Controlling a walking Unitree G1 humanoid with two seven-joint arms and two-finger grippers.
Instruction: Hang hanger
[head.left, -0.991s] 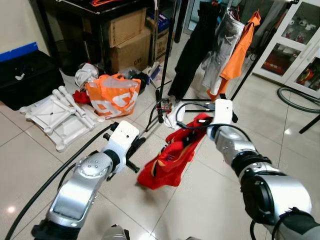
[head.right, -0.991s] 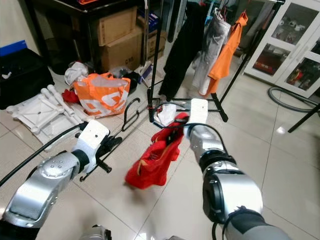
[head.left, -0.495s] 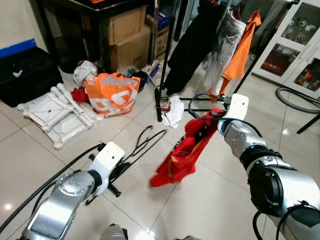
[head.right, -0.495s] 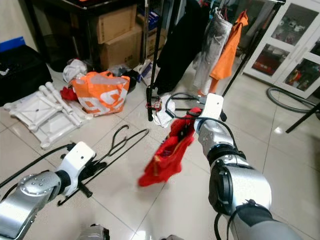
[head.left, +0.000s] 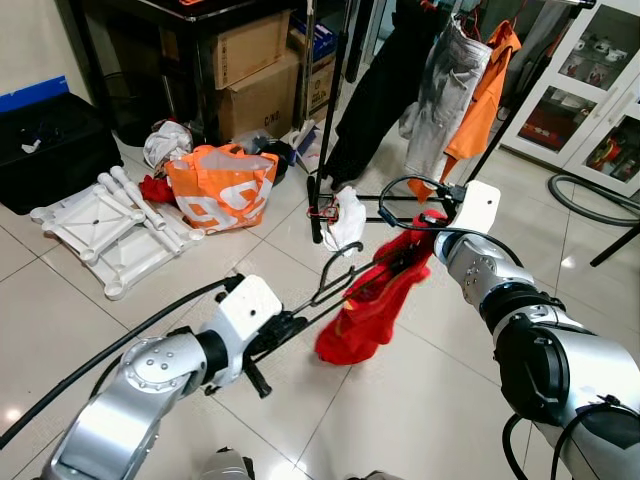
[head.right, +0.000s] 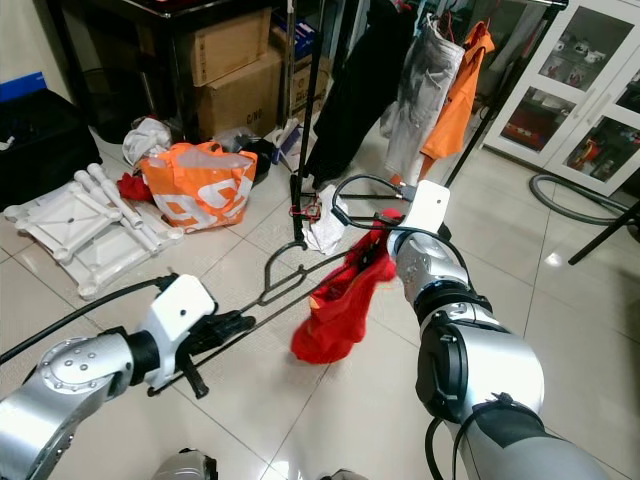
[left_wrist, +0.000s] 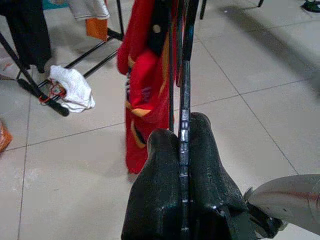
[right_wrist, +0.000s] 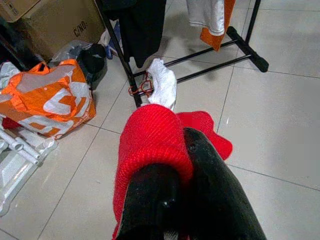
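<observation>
Between my two arms, above the tiled floor (head.left: 420, 400), a black wire hanger (head.left: 340, 270) stretches with a red garment (head.left: 375, 300) draped from its far end. My left gripper (left_wrist: 181, 145) is clenched on the hanger's thin rod; in the left wrist view the rod runs straight along the seam between my two black fingers (left_wrist: 155, 195), which press against it from both sides. The hanger's hook curls upward near the middle of its span, free of any rail. My right gripper (right_wrist: 182, 145) is clamped on the red garment at the other end, the knitted cloth bunched over one of its fingers (right_wrist: 210, 185) in the right wrist view; the rest of the garment hangs down loosely toward the floor without reaching it.

Just beyond the garment stands a black clothes rack (head.left: 325, 130) carrying a black garment (head.left: 375, 90), a grey one (head.left: 440, 90) and an orange shirt (head.left: 485, 90). A white cloth (head.left: 345, 220) lies at the foot of the rack. Farther to my left on the floor sit an orange-and-white bag (head.left: 222, 185) and a white plastic frame (head.left: 110, 225), with cardboard boxes (head.left: 255, 70) behind them.
</observation>
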